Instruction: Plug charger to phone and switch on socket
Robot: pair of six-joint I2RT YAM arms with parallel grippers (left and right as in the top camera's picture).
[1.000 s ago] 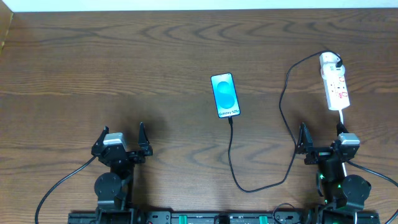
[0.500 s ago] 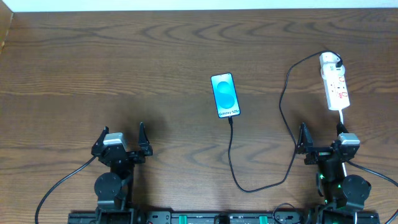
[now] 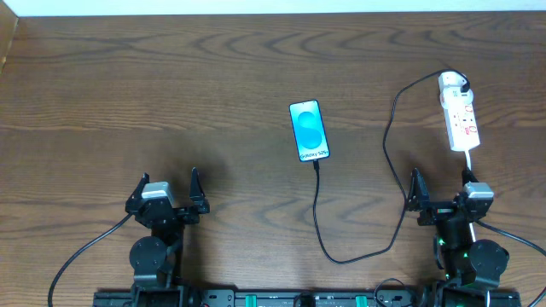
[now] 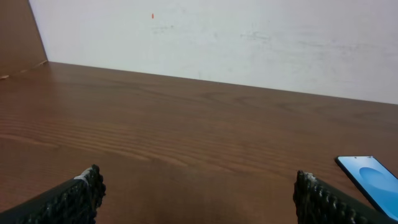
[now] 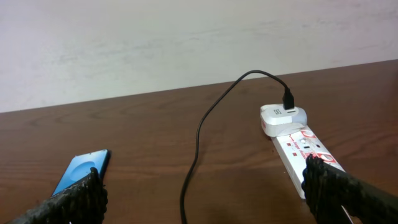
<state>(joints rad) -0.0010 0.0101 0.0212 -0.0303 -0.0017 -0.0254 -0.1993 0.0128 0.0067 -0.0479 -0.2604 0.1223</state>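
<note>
The phone (image 3: 309,130) lies face up mid-table, blue screen lit; it also shows in the left wrist view (image 4: 373,180) and the right wrist view (image 5: 82,171). The black charger cable (image 3: 388,162) runs from the phone's near end, loops toward me, then up to its white adapter (image 3: 450,83) seated in the far end of the white socket strip (image 3: 462,124), also in the right wrist view (image 5: 298,146). My left gripper (image 3: 168,193) is open and empty at the front left. My right gripper (image 3: 441,191) is open and empty at the front right, just short of the strip.
The table's wooden surface (image 3: 171,94) runs to a pale wall at the back. A wooden panel (image 4: 18,31) stands at the far left. The socket's white cord (image 3: 471,162) leads toward my right arm.
</note>
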